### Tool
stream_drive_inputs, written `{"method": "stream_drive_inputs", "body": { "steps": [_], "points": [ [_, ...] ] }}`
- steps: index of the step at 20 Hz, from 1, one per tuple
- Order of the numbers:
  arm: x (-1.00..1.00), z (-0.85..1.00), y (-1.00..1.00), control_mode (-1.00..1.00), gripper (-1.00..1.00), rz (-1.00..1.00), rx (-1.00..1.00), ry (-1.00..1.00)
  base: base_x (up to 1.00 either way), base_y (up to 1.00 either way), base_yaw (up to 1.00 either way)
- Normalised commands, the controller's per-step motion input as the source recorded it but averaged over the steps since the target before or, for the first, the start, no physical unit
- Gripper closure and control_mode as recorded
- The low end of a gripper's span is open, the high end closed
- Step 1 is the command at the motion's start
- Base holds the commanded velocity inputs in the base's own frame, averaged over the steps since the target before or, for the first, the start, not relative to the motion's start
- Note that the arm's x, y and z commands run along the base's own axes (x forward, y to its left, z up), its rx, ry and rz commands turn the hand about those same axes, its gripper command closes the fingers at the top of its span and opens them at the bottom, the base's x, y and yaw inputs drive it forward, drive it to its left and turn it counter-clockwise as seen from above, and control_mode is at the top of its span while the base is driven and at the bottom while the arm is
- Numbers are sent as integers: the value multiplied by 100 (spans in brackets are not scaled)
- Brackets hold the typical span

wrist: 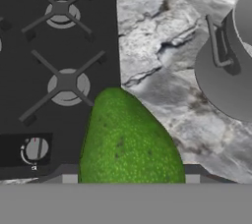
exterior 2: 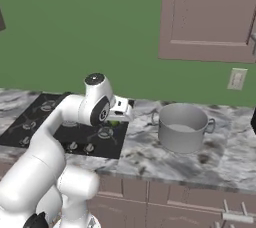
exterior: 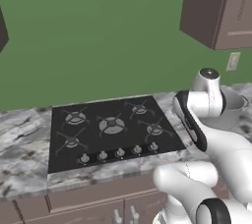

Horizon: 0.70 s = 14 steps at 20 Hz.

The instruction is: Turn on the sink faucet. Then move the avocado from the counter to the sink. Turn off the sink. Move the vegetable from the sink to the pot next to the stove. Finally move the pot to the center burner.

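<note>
Carrying the avocado (wrist: 130, 142) in your part-open gripper (exterior 2: 120, 117), clamped on it, you hover left of the pot (exterior 2: 182, 127); dropping it in and moving the pot onto the stove (exterior: 110, 129) remain.

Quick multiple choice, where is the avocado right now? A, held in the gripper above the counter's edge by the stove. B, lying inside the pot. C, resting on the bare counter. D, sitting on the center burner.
A: in the hand view the avocado sits between the fingertips of the gripper, over the seam between stove and counter, with the pot off to the side.
</note>
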Motion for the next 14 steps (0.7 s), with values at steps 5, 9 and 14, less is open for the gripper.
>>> {"method": "stream_drive_inputs", "body": {
  "steps": [5,9,14],
  "points": [
    [0,0,0,100,100,0,0,0,54,0,20],
    [0,0,0,100,100,0,0,0,50,0,21],
    [0,0,0,100,100,0,0,0,29,0,5]
  ]
}}
